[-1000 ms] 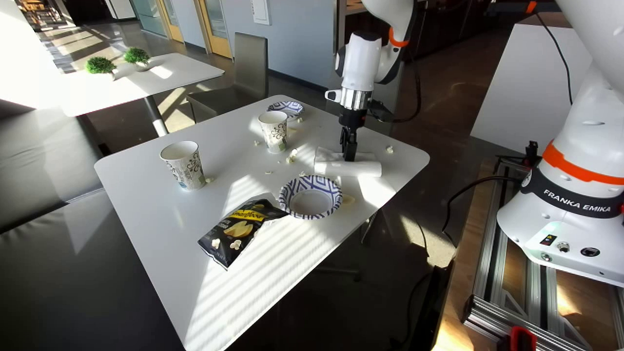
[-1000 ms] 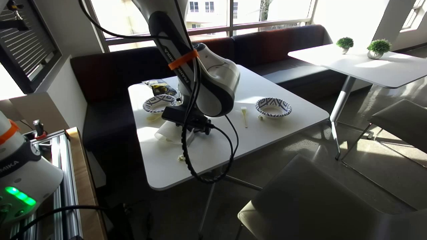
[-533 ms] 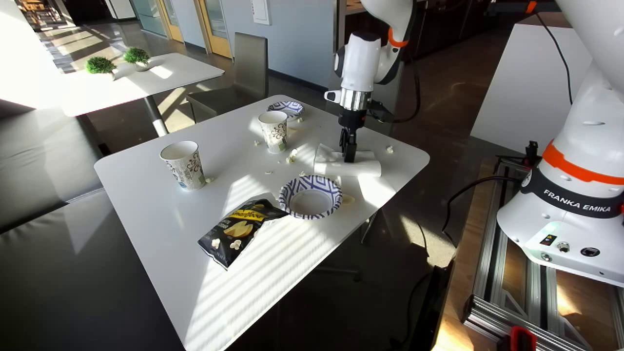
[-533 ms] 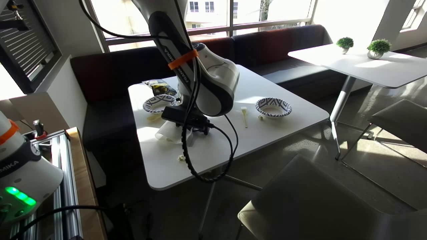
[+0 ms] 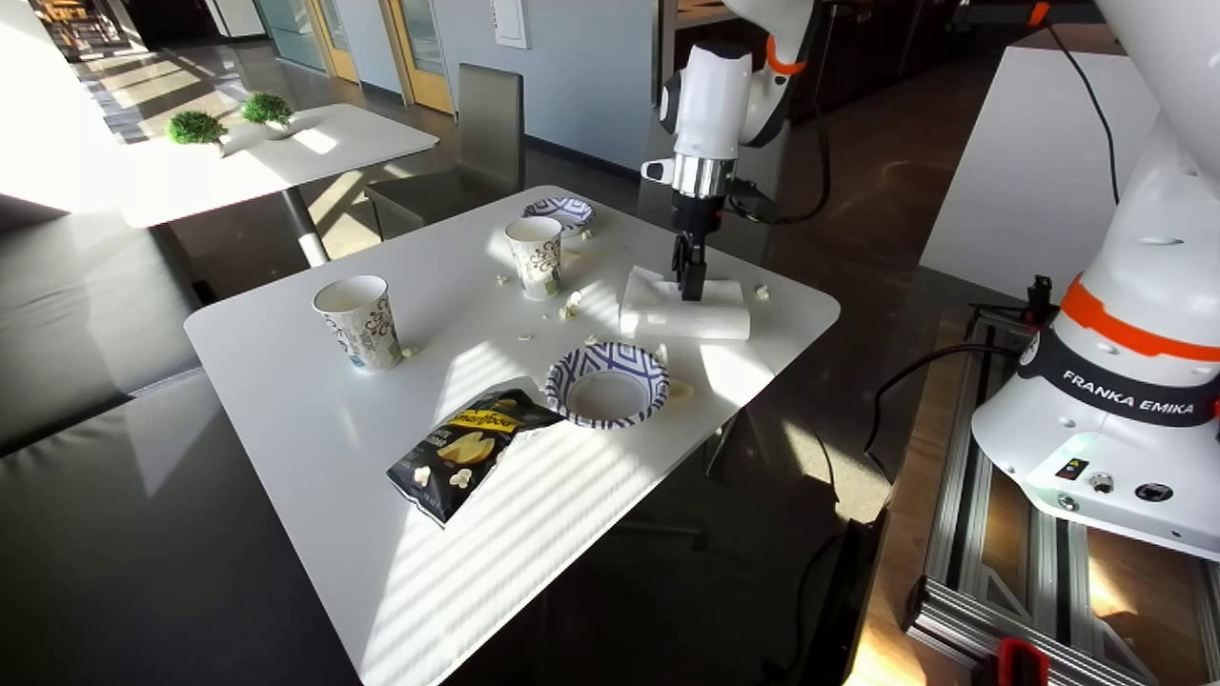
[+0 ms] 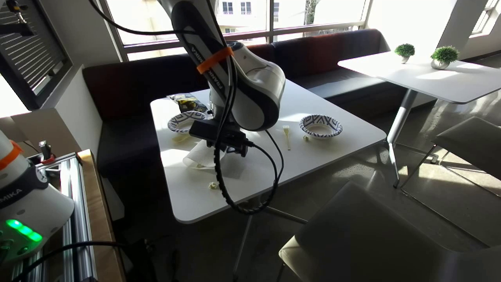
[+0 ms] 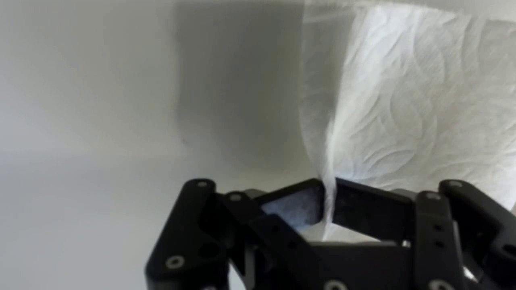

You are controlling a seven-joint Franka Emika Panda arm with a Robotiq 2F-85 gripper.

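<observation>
My gripper points down over the white table and is shut on a white paper towel. In the wrist view the fingertips pinch a thin fold of the embossed paper towel, most of which spreads to the right of the fingers. The pinched part is raised and casts a shadow on the table. In an exterior view the paper towel shows as a curled sheet beside the gripper, and its lower edge seems to be at or near the table. The arm and cables partly hide the gripper there.
A blue-patterned paper bowl sits near the towel. A black popcorn bag, two paper cups, a far bowl, a fork, a spoon and loose popcorn lie around. A chair stands beside the table.
My gripper has risen slightly, and the paper towel has been pulled up with it, so its pinched part stands higher and its shadow shows more.
</observation>
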